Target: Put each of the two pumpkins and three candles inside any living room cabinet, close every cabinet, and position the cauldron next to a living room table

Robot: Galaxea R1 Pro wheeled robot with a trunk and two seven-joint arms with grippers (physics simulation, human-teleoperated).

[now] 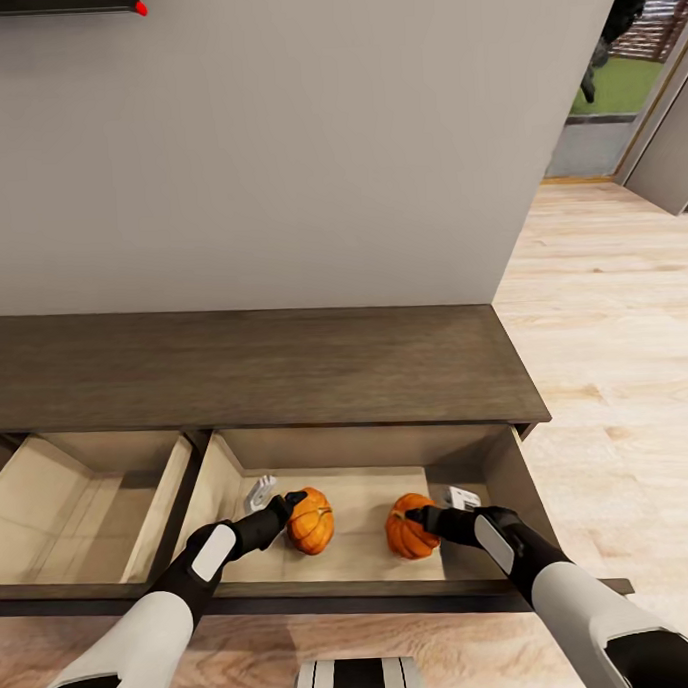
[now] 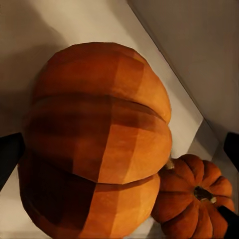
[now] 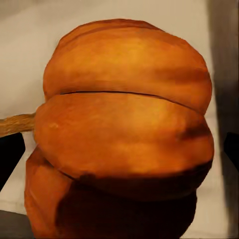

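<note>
At the frame's bottom, both arms reach into the cabinet (image 1: 285,367), whose right drawer (image 1: 362,523) is open at lower centre. The left gripper (image 1: 291,503) is open at one pumpkin (image 1: 312,523), the right gripper (image 1: 420,518) at the other pumpkin (image 1: 407,529), both just let go. Candles, closing and cauldron likely remain.

A long cabinet (image 1: 255,368) of dark, matt wood grain, its open drawers lined in pale smooth wood. Inside the cabinet's right drawer, two pumpkins (image 1: 311,522) (image 1: 408,527) with smooth, faintly shiny ribbed orange skin. Beside the cabinet, light plank floor (image 1: 604,333).
</note>
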